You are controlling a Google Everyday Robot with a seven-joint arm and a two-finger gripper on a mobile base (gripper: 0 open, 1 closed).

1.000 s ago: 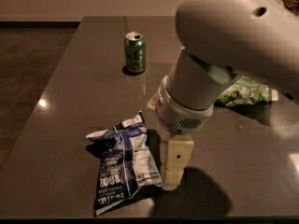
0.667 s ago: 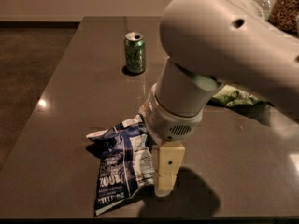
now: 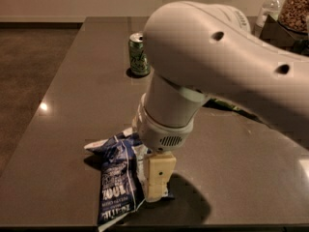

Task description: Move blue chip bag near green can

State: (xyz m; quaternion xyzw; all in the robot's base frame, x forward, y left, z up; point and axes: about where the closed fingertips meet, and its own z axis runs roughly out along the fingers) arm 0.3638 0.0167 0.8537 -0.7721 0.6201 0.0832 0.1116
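The blue chip bag (image 3: 117,178) lies crinkled on the dark table (image 3: 72,120) near its front edge, lengthwise toward me. The green can (image 3: 139,55) stands upright at the far middle of the table, well apart from the bag. My gripper (image 3: 157,186) hangs down from the big white arm (image 3: 217,66) and sits low at the bag's right edge, touching or just over it. The arm hides the bag's upper right part.
A sliver of the light green chip bag (image 3: 228,104) shows behind the arm on the right. A clear bottle (image 3: 269,8) and a jar of nuts (image 3: 295,6) stand at the far right. The table's front edge (image 3: 203,224) runs just below the bag.
The arm has swung left and come lower, bringing the gripper from beside the blue bag onto its right edge. It now covers most of the light green bag. The bag has shifted slightly; the can has not moved.
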